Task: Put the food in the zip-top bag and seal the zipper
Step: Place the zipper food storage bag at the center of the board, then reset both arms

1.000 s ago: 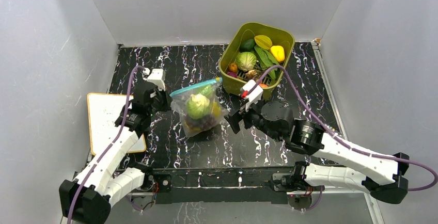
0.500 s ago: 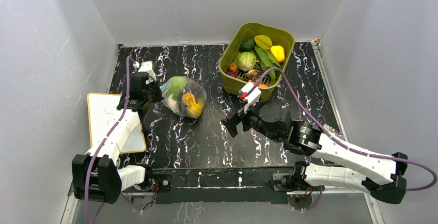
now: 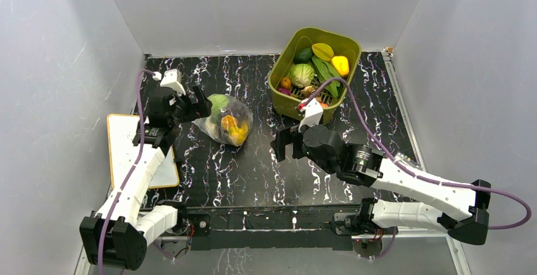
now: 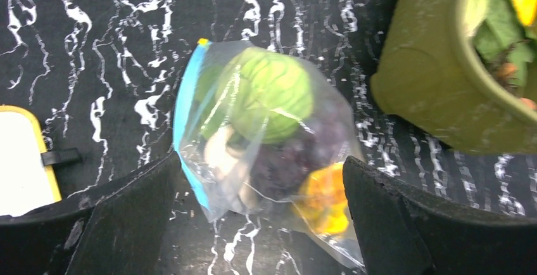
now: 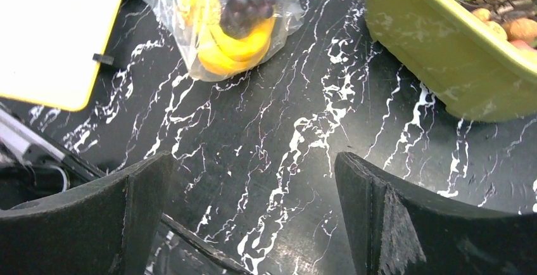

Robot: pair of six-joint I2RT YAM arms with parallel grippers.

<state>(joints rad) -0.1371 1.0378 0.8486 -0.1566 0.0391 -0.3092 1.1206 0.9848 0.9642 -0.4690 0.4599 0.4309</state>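
The zip-top bag (image 3: 226,120) lies on the black marbled table, left of centre. In it is food: a green cabbage (image 4: 273,90), dark grapes (image 4: 292,161) and yellow bananas (image 5: 223,42). The light blue zipper (image 4: 187,115) runs down the bag's left edge in the left wrist view. My left gripper (image 3: 201,108) is open above the bag, and the bag's near end (image 4: 266,129) lies well below the spread fingers. My right gripper (image 3: 284,146) hangs open over bare table right of the bag, with nothing between its fingers (image 5: 380,218).
An olive-green tub (image 3: 279,95) at the back right holds more toy food, including a cabbage (image 3: 302,74) and a yellow piece (image 3: 341,65). A white board with a yellow rim (image 3: 126,151) lies at the table's left edge. Grey walls close in three sides.
My left gripper carried the hanging bag leftward, set it down on the table and opened, letting go of it. The right gripper drew slightly back and finished opening.
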